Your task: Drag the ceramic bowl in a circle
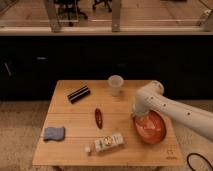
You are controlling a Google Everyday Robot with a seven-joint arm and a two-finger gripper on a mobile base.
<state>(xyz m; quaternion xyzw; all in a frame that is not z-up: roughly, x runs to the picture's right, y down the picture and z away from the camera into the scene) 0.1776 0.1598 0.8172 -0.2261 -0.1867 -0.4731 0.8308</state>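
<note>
You see a wooden desk (pixel 75 150) with several things lying on it. At the right stands the ceramic bowl (pixel 150 128), with the gripper (pixel 135 116) at its left rim. Near the far edge stands a small whitish cup (pixel 115 85), and left of it lies a black box (pixel 78 94). In the middle lies a thin red object (pixel 99 118). At the front lies a white bottle (pixel 106 143) on its side, and at the left a blue sponge (pixel 54 133).
</note>
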